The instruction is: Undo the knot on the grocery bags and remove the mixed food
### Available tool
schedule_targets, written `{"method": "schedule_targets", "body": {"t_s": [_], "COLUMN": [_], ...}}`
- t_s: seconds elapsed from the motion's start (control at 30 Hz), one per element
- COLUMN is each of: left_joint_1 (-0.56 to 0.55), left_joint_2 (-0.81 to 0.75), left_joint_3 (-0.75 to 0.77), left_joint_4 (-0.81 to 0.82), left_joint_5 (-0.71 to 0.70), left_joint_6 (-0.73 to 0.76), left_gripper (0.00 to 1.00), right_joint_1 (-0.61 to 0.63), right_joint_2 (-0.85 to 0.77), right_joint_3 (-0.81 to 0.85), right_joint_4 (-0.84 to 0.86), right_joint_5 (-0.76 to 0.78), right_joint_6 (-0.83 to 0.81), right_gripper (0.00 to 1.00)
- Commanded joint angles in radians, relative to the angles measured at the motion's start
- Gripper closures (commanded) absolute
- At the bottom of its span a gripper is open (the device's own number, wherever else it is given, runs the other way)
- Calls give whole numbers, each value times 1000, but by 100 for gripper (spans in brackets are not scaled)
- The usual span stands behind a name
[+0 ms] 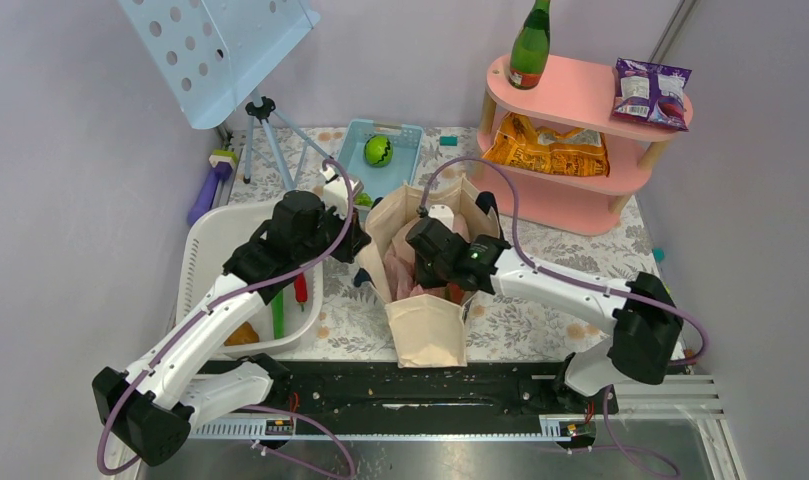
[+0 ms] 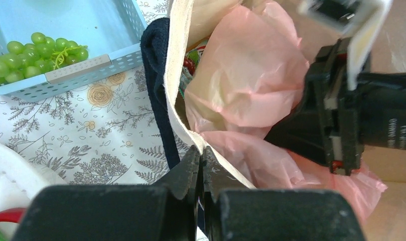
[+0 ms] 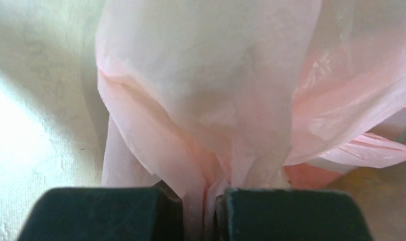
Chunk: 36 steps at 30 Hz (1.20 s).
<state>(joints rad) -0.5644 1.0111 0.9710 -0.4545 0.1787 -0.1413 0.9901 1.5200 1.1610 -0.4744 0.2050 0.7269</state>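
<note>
Your right tool [image 3: 203, 201] is clamped on a pinch of the thin translucent pink plastic bag [image 3: 206, 100]. The bag sits inside the beige canvas tote [image 1: 427, 335] at the middle of the bench [image 1: 570, 250], its film running straight ahead of that tool. Your left tool [image 2: 200, 155] is closed on the tote's left rim, so pull away from that side.

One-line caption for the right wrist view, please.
Right gripper shut on a gathered fold of the pink plastic bag, with the beige canvas tote behind.

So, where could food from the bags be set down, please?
Bare floral cloth lies between the canvas tote and the pink shelf, and a narrower strip between tote and white basin. The tote's mouth is crowded.
</note>
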Motion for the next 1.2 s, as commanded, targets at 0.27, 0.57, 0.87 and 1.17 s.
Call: {"method": "schedule_targets", "body": {"t_s": [0.27,0.57,0.87,1.17], "left_joint_1": [-97,-296,-425,-500], "left_joint_2": [34,208,513,707], "left_joint_3": [3,35,258,451], "left_joint_4": [177,487,711,851], "left_joint_5": [5,-75,-96,-96], "left_joint_6": [-218,-456,-547,-595], "left_gripper": [100,100,100,100], "right_joint_1": [-254,-466,-641,-691], "right_joint_2": [-219,-351,-387,-450], "right_joint_3": [-80,-122,-74,12], "right_joint_4": [-120,-160,-153,-184], "right_joint_5": [264,328,372,368], "right_joint_6": [-119,-195,-290,-360], "right_gripper": [100,100,100,100]}}
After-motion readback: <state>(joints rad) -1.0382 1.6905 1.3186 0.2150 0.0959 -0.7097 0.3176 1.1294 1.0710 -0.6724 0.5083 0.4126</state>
